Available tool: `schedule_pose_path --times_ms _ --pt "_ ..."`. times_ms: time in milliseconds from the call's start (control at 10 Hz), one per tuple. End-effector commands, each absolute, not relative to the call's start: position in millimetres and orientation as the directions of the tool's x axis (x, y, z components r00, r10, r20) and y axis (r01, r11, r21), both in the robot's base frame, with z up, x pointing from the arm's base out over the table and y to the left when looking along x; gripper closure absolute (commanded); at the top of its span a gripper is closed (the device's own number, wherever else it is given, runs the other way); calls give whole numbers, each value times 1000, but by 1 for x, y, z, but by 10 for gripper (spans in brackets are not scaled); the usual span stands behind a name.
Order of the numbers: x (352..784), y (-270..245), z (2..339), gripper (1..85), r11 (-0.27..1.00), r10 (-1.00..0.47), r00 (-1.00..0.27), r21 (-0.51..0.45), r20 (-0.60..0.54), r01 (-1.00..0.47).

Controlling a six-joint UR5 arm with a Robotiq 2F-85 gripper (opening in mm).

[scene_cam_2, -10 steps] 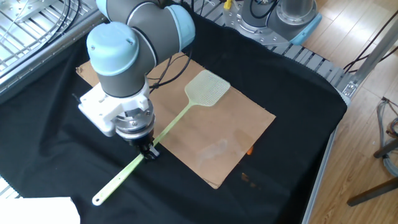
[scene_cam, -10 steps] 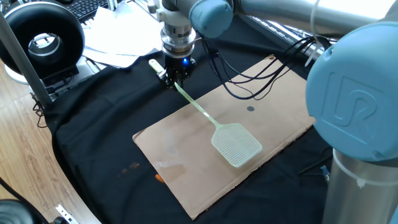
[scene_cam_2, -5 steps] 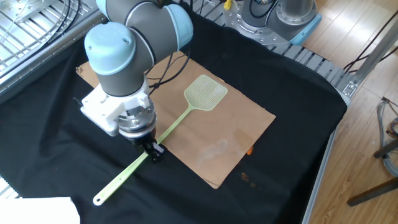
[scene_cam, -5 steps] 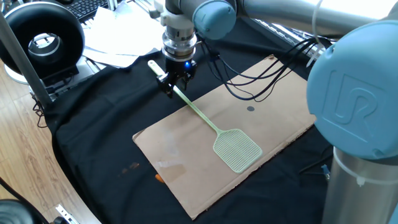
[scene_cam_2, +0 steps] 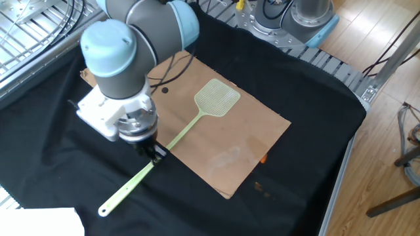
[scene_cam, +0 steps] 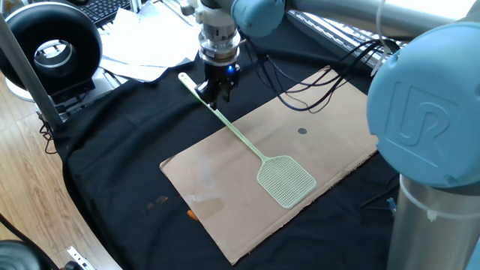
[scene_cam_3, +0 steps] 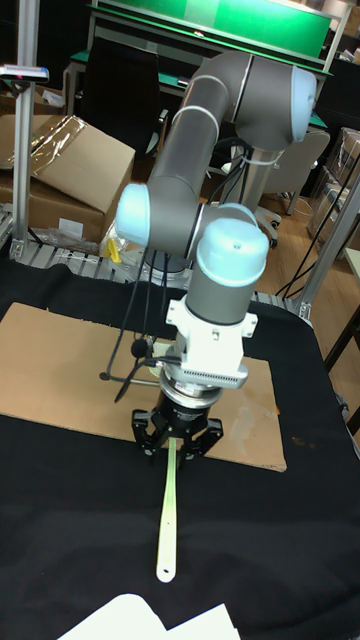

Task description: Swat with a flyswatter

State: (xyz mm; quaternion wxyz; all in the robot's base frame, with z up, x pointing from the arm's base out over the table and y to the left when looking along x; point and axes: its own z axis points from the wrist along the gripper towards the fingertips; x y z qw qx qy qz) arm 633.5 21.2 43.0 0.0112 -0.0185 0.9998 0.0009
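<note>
The pale yellow-green flyswatter [scene_cam: 244, 139] lies flat, its mesh head [scene_cam: 285, 180] on the brown cardboard [scene_cam: 217, 191] and its rounded handle end [scene_cam: 184, 77] on the black cloth. My gripper [scene_cam: 215, 93] hovers just over the handle near that end, at the cardboard's edge. In the tall fixed view the gripper [scene_cam_3: 179, 441] has its fingers spread wide, open, with the handle [scene_cam_3: 169, 510] running out below them. The other fixed view shows the gripper [scene_cam_2: 155, 153] over the flyswatter [scene_cam_2: 186, 129], whose head rests mid-cardboard [scene_cam_2: 236, 141].
A black round device [scene_cam: 52, 46] and loose papers [scene_cam: 142, 45] sit at the back left. Black cables [scene_cam: 315, 96] trail over the cardboard's far corner. A small orange bit [scene_cam: 192, 214] lies by the cardboard's near edge. Black cloth [scene_cam: 112, 165] covers the table.
The swatter head dropped from slightly raised to flat on the cardboard. The gripper then shifted slightly over the handle, its fingers now spread apart.
</note>
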Motion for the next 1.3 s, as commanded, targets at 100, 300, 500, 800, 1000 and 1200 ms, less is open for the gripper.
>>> schedule_pose_path --times_ms 100,300,500,800,1000,1200 --pt "641 -19 81 650 999 -28 -999 -37 -35 -27" --pt "633 -39 89 730 999 -1 -999 -37 -32 0" --pt "630 -49 89 837 999 18 -998 -45 -53 20" --pt "654 -56 93 840 999 -2 -987 -49 -160 5" --pt "645 -58 91 840 998 29 -991 -56 -127 36" --pt "634 -55 84 840 998 51 -995 -27 -83 54"
